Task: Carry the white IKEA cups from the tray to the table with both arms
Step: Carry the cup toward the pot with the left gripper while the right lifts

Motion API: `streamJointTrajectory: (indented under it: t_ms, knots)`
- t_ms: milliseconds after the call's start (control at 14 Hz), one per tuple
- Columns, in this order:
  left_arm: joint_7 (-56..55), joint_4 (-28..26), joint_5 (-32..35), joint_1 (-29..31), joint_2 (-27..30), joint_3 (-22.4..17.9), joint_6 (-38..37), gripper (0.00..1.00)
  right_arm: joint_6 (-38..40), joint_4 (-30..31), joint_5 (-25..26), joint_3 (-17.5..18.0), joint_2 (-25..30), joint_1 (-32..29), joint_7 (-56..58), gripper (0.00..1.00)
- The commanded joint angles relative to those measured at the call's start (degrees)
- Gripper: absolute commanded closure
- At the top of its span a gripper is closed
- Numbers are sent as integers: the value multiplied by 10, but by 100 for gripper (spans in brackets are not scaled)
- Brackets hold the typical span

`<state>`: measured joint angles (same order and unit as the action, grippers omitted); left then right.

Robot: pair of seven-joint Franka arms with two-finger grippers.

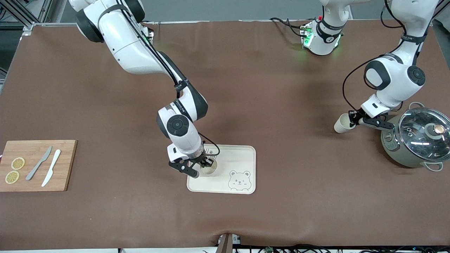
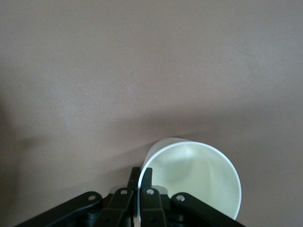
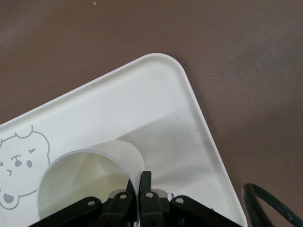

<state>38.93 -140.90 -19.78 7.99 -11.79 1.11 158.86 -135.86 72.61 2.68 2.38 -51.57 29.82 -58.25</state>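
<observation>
A brown table [image 1: 267, 105] carries two white Franka arms at work, the right arm [image 1: 140, 59] reaching from its base down toward the camera's side of the table and the left arm [image 1: 397, 73] bent low at its own end. Beside the left arm stands a grey-green pot [image 1: 404, 153] with a glass lid [image 1: 423, 133], and at the right arm's end lies a wooden cutting board [image 1: 35, 165] bearing two lemon slices [image 1: 14, 170], a grey knife [image 1: 38, 163] and a white knife [image 1: 51, 167]. Near the table's middle, closer to the camera, sits the cream bear tray [image 1: 242, 154]. The right gripper [image 1: 207, 162] is clenched on the rim of one white cup [image 1: 209, 170], which appears to stand upright on the tray beside the bear drawing [image 1: 239, 180]. The left gripper [image 1: 353, 117] pinches the wall of the second white cup [image 1: 341, 123], held tilted just above the bare table near the pot, its mouth turned toward the wrist camera.
</observation>
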Motion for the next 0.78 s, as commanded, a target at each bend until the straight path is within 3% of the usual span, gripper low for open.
streamJointTrajectory:
  t_ms: [0, 285, 498, 712]
  knots:
    - [11, 20, -14, 0, -20, 3, 12, 100, 25, -11, -1, 3, 9, -3, 0, 100]
    - [7, 23, -14, -2, -24, 3, 13, 100, 116, -33, -4, 7, 24, -2, 0, 100]
    - [9, 22, -14, -4, -24, 4, 25, 100, 145, -29, -7, 6, 79, -2, 14, 100]
    - [10, 21, -14, -7, -24, 6, 31, 96, 231, -26, -13, 6, 135, -29, 91, 100]
